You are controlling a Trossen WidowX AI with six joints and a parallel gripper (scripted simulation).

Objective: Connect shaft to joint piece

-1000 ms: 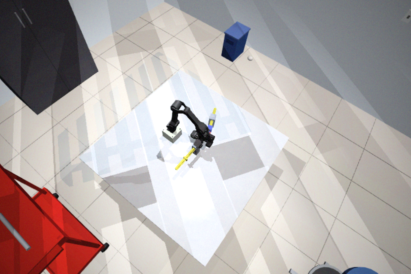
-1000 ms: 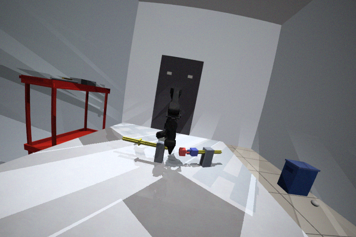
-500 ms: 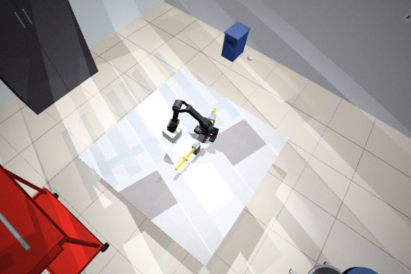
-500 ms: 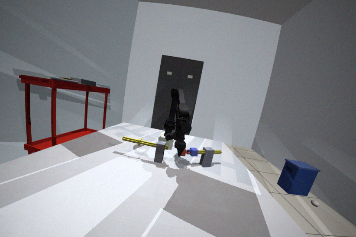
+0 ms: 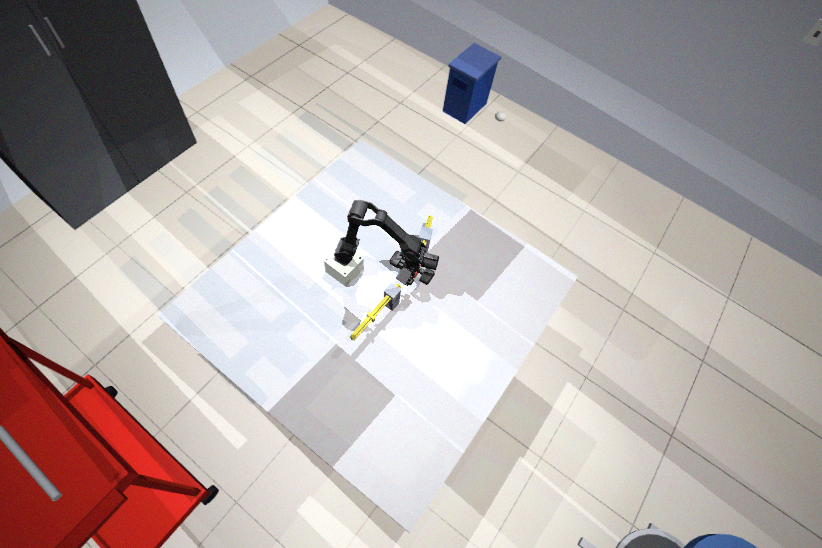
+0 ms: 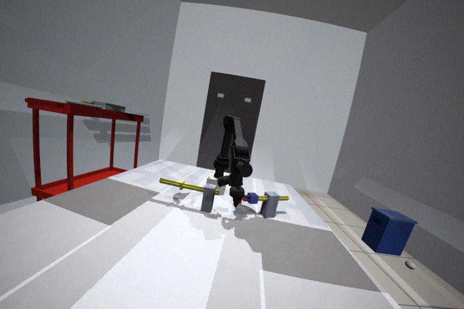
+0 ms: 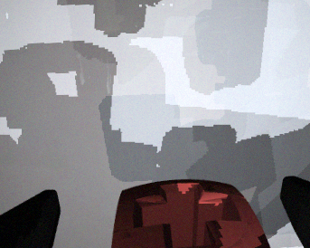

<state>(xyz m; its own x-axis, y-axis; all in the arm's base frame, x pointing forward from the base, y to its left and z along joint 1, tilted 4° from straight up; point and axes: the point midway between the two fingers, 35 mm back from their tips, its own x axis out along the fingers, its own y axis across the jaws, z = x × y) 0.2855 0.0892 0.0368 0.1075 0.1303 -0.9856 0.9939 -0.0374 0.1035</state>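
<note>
My gripper [image 5: 416, 277] [image 7: 173, 195] is open. Its fingers stand on either side of the red joint piece [image 7: 184, 219], with gaps at both sides in the wrist view. The piece's recessed end shows there; in the exterior view a finger hides most of it. The blue hinge part [image 6: 252, 198] joins it to the yellow first shaft [image 5: 429, 222] [image 6: 284, 198], held in a grey block [image 5: 426, 231] [image 6: 270, 204]. The yellow second shaft [image 5: 362, 326] [image 6: 170, 181] runs through the other grey block [image 5: 392, 297] [image 6: 208, 199], its near end poking out toward the joint. I cannot tell the opening's exact direction.
The arm's pale base [image 5: 343, 270] stands beside the two blocks. The second shaft has a raised collar [image 5: 371, 316] [image 6: 182, 185] along its outer part. A red cart [image 5: 111, 426] [image 6: 70, 153], a blue bin [image 5: 469, 87] [image 6: 387, 233] and a dark cabinet [image 5: 69, 96] stand away from the arm.
</note>
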